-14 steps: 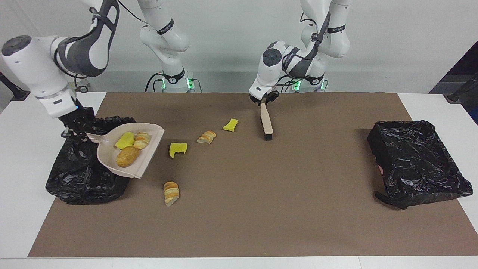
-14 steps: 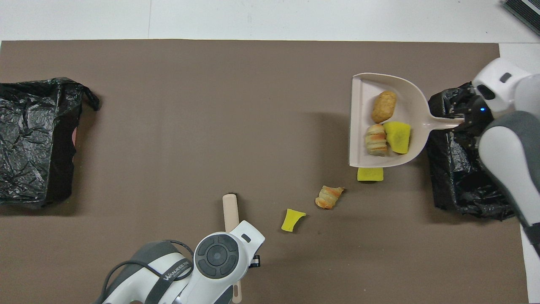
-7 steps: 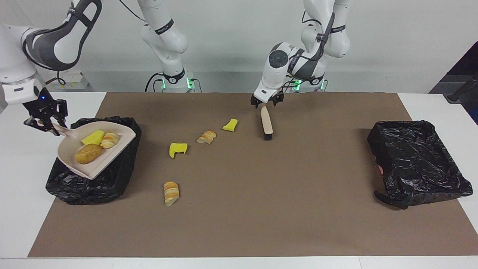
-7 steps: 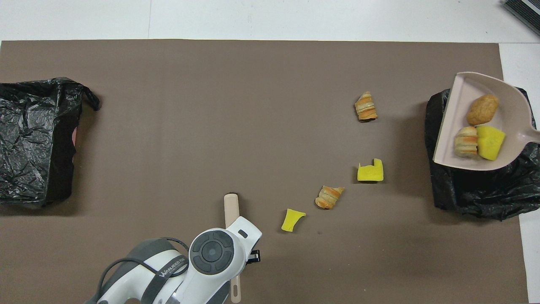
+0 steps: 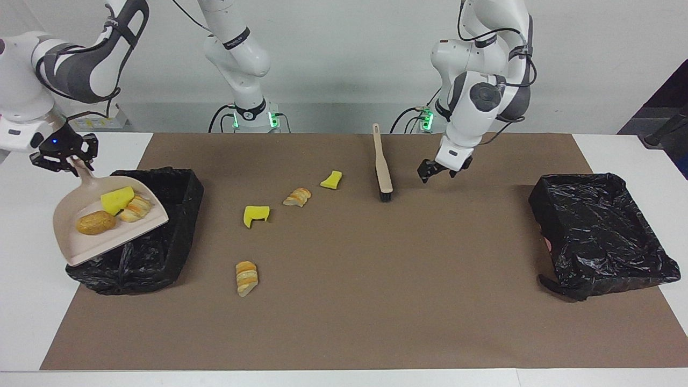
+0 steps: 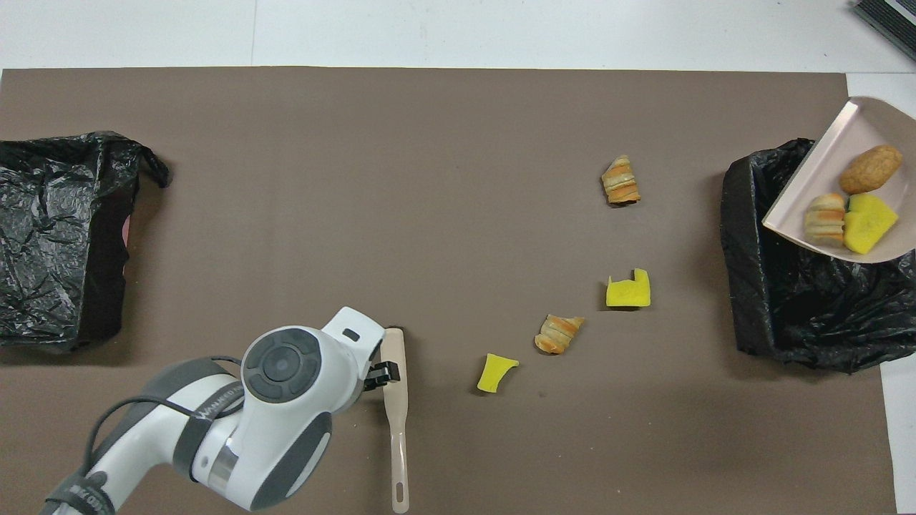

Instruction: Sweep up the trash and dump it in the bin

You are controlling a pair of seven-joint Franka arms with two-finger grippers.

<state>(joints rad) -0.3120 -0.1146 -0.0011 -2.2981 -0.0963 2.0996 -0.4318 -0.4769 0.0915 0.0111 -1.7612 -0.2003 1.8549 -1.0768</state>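
trash (image 5: 110, 210): you have three bits on the dustpan (image 5: 70, 247), clamped by right gripper (image 5: 63, 160) over the bin (image 5: 177, 193); four remain; left gripper (image 5: 439, 173) wide, empty.

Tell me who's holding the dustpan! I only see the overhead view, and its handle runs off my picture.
Observer: The right hand grips the handle. It holds the dustpan tilted above the black bin.
Operator: Is the other hand holding the brush? I can't tell from my picture.
Observer: No. The left hand hangs open in the air over the mat, beside the brush, which lies flat.
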